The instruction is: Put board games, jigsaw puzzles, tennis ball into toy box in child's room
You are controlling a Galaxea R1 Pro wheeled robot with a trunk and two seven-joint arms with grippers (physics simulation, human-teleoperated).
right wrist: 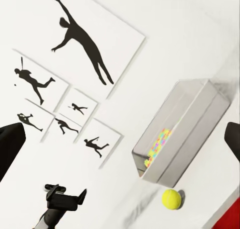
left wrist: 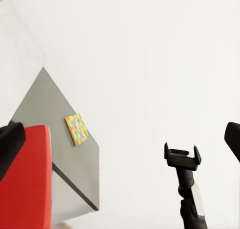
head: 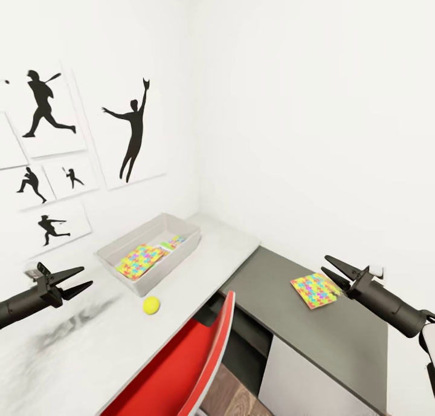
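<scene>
Toy box (head: 181, 237), the largest task item, stands on the white counter (head: 72, 349) against the wall of baseball silhouette prints (head: 130, 129); it is a grey open tray whose long axis runs from the near left toward the far corner. Inside lies a multicoloured jigsaw puzzle (head: 140, 260), and a second flat, coloured item shows beyond it, though whether that is a puzzle or a board game is hard to tell at this angle. A red chair (head: 181, 367) stands at the counter's front edge. A lower grey counter (head: 314, 331) adjoins on the right and carries another flat jigsaw puzzle (head: 313, 289), lying with its corners pointing toward and away from the robot. The right tool (head: 336, 275) hovers with its fingers spread and empty, its tips raised well away from this puzzle; the right arm is plainly the nearer one, and the puzzle lies ahead and slightly inward of the tips. The left tool (head: 71, 282) is likewise spread and holds nothing, raised over the white counter, left of the toy box. Smallest, the tennis ball (head: 151, 305) rests on the white counter just in front of the toy box's near end, closer to the left arm. Probable next move: the left tool moves over to the toy box.
</scene>
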